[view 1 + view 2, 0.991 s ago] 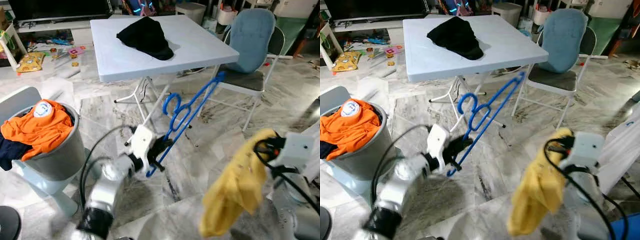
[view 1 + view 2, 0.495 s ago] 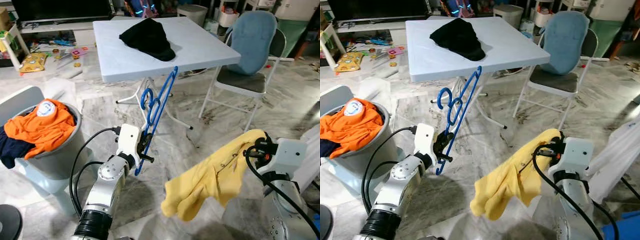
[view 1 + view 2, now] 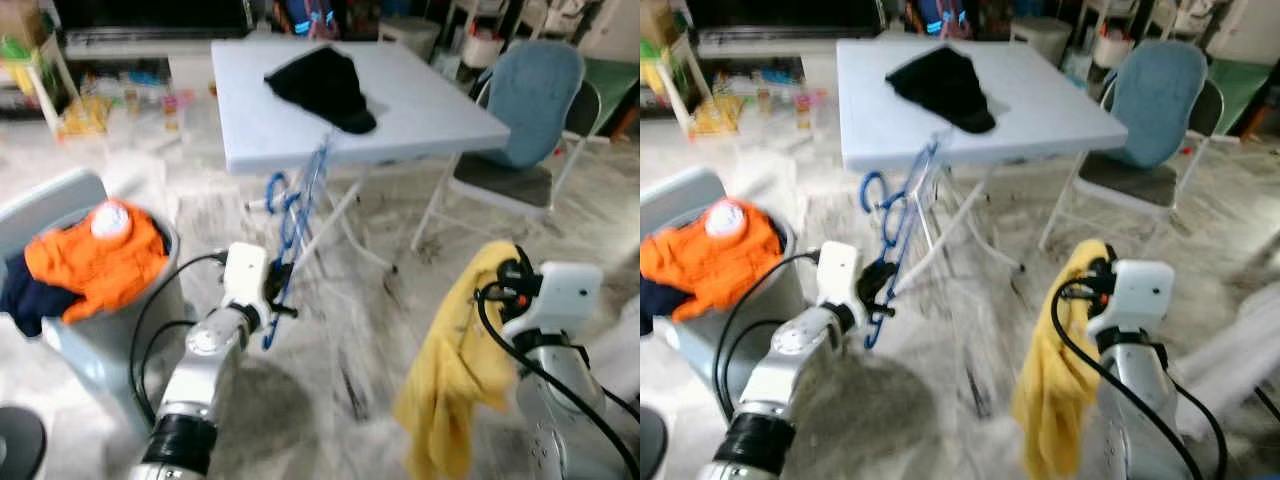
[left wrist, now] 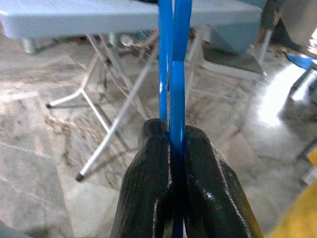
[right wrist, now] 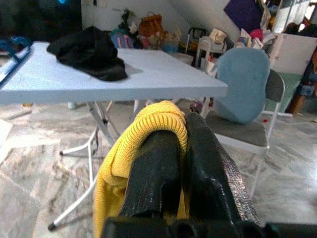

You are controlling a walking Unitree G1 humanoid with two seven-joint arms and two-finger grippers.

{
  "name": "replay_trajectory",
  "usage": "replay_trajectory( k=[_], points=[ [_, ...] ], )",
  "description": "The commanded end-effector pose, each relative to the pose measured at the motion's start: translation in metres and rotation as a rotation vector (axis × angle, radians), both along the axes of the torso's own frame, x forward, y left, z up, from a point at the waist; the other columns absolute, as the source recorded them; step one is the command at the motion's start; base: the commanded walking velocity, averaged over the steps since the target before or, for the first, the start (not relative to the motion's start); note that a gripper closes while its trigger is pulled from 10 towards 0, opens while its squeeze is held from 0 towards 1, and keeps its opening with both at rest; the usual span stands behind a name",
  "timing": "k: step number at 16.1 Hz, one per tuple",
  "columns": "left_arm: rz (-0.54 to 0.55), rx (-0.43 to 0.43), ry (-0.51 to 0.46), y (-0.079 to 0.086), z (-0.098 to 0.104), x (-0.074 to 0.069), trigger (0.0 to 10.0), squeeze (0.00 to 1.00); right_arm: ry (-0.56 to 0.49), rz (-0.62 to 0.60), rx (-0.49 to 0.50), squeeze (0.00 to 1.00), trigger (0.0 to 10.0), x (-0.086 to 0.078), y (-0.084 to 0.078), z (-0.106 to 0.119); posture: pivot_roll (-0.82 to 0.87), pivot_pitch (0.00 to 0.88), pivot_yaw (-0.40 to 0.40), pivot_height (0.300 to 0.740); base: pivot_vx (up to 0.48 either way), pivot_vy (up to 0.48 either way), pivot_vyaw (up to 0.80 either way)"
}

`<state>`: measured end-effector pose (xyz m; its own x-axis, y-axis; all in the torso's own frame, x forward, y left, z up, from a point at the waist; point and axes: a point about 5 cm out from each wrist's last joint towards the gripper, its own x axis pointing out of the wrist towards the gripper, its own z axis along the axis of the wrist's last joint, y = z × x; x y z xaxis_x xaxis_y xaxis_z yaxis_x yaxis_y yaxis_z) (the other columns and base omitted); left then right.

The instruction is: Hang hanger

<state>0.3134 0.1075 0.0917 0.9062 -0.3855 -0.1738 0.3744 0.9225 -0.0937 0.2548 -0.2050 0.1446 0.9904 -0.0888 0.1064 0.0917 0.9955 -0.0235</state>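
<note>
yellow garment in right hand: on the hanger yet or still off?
Off. The yellow garment hangs limp from the right hand, pinched at one edge. The blue hanger is bare, clamped in the left hand, apart from it.

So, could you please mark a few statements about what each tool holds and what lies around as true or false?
1. The left tool is shut on the blue hanger. True.
2. The right tool grips an orange shirt. False: it grips the yellow garment.
3. The black garment lies on the white table. True.
4. The grey bin holds yellow clothes. False: orange clothes lie in it.
</note>
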Motion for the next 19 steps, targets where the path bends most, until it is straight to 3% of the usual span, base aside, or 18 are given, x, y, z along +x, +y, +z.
replay_trajectory(
  k=[1, 19],
  points=[
    [-0.046, -0.022, -0.018, -0.015, 0.008, 0.002, 10.0, 0.0, -0.03, -0.019, -0.018, 0.0, 10.0, -0.001, -0.007, 0.006, 0.02, 0.0, -0.05, 0.74, 0.442, 0.0, 0.0],
    [-0.038, -0.043, -0.022, -0.021, 0.014, 0.015, 10.0, 0.0, -0.085, 0.0, -0.045, 0.0, 10.0, 0.015, -0.003, 0.022, 0.02, 0.0, -0.054, 0.74, 0.471, 0.0, 0.0]
  ],
)
